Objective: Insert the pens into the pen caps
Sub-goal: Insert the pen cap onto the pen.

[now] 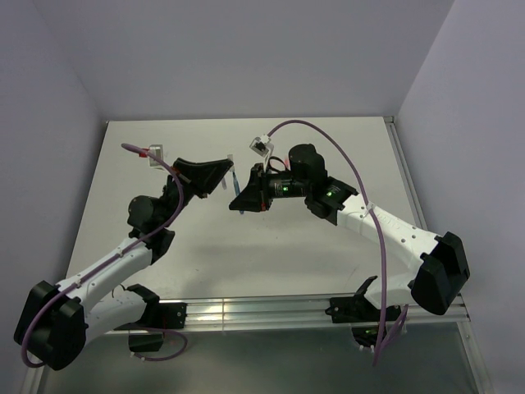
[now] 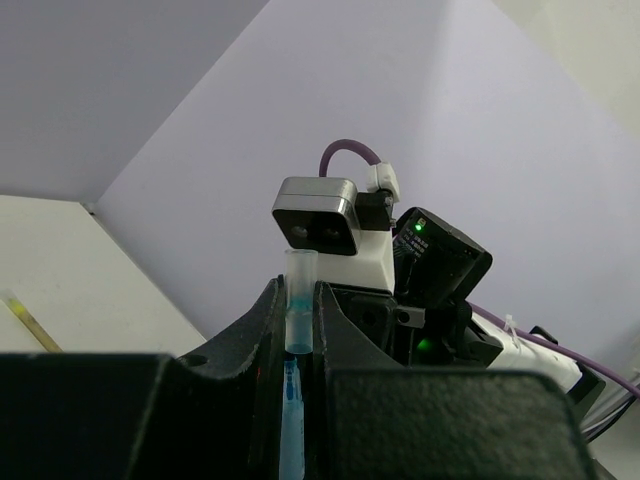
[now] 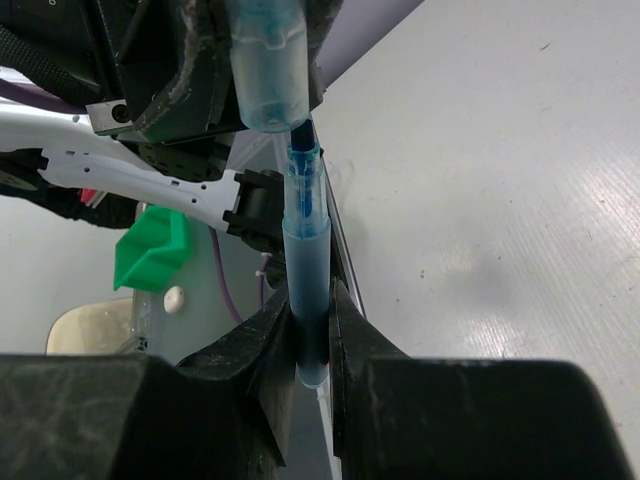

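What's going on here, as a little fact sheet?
Left fingers: clamped on a pale blue cap
Right fingers: clamped on a blue pen
Alignment: pen tip at the cap's mouth, roughly in line
Progress: pen not yet pushed home
Also visible: yellow pen lying on the table

Overhead; opposed wrist close-ups sharing cap

Pale table, matte surface.
A yellow pen lies flat on it, well away from the wall corner.
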